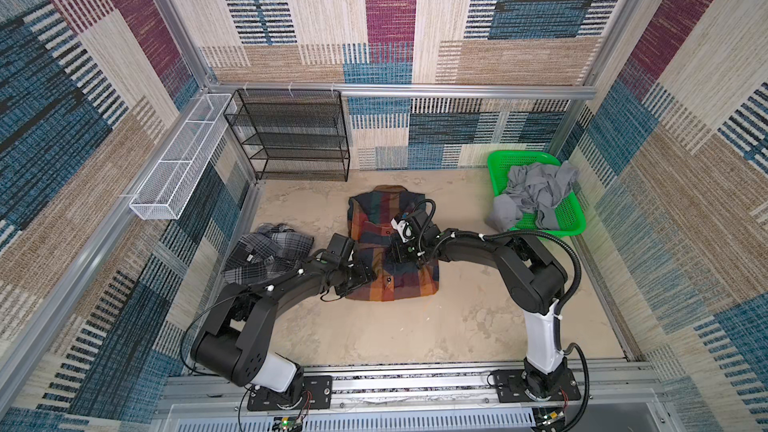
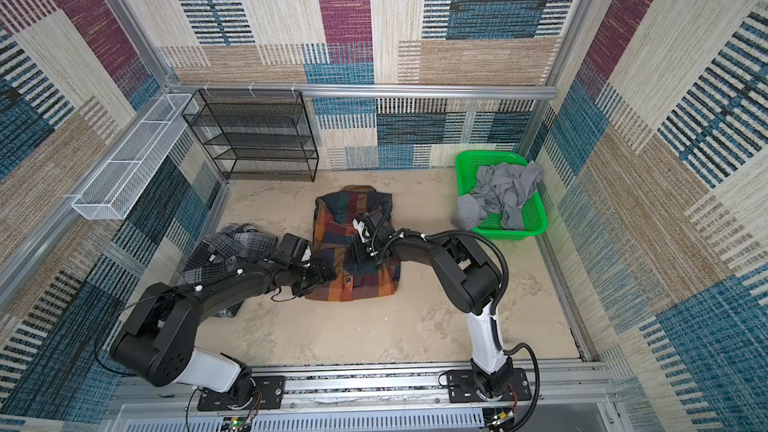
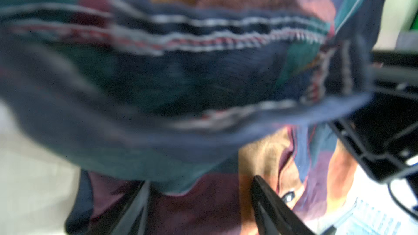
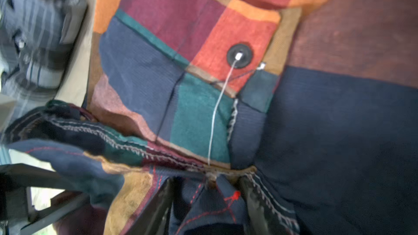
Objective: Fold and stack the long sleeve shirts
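The large long sleeve shirt (image 1: 395,284), checked in navy, orange, red and green, lies flat mid-table with its collar to the rear; it shows in both top views (image 2: 332,218). The smaller grey-black-white shirt (image 1: 266,253) lies crumpled to its left. My right gripper (image 4: 205,200) is over the colourful shirt's middle (image 1: 401,257), shut on a bunched navy fold with red stitching. A raised seam edge (image 4: 126,145) runs from it. My left gripper (image 3: 201,200) is at the shirt's left edge (image 1: 359,280), open, with maroon cloth lying under its spread fingers (image 3: 269,204).
A green basket (image 1: 573,218) holding crumpled grey clothes (image 1: 536,193) stands at the back right. A black wire rack (image 1: 291,135) stands against the back wall. A white wire basket (image 1: 183,160) hangs on the left wall.
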`<state>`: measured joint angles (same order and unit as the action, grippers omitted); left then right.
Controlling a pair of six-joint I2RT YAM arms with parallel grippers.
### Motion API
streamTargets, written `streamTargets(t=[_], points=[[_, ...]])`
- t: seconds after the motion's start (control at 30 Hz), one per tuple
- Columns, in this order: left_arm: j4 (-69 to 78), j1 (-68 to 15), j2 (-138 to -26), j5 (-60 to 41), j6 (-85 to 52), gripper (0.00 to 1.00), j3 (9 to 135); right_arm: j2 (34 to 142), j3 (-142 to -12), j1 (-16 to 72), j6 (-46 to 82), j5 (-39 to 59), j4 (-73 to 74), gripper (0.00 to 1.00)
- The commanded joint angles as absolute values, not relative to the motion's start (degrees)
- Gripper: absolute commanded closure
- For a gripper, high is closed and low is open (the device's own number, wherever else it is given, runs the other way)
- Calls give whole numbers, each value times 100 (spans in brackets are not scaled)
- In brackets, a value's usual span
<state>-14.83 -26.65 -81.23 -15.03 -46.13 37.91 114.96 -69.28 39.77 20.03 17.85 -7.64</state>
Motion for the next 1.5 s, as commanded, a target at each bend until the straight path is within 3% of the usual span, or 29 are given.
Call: streamTargets(t=[0.0, 0.17, 0.33, 0.53, 0.63, 0.73, 0.9, 1.03, 1.23, 1.47], points=[[-2038, -2960, -7359, -1301, -5205, 25, 3244, 11297, -6242, 4294, 2121, 1782, -1769, 51], [-3060, -3365, -5476, -907, -5664, 24, 2666, 10307, -5160, 4728, 2442, 1707, -1673, 51], [-4453, -3366, -4319, -438, -5285, 20, 3273, 9425, -5078, 4957, 2331, 1659, -1994, 47], [-4877, -3349, -5014, -79, -4543, 20, 4245, 8916, -5623, 4942, 2147, 1202, -2446, 38], [-4714, -3349, -5425, -235, -4252, 20, 4343, 8697, -5861, 4946, 2187, 793, -2723, 28], [-4600, -3342, -5627, -430, -4084, 20, 4372, 8391, -5897, 4943, 2057, 404, -2942, 25], [-4290, -3310, -5827, -713, -3925, 20, 4376, 7762, -5673, 5187, 1484, 651, -3037, 21], [-4323, -2951, -6181, -980, -3609, 20, 4680, 7629, -5712, 5940, 1284, 450, -3468, 17], [-4304, -1564, -6227, -1722, -3171, 21, 4965, 7902, -5687, 7102, 1319, -303, -3958, 10], [-4452, -1195, -6123, -1267, -2843, 20, 5414, 8842, -6064, 8179, 1084, -1241, -4547, 4]])
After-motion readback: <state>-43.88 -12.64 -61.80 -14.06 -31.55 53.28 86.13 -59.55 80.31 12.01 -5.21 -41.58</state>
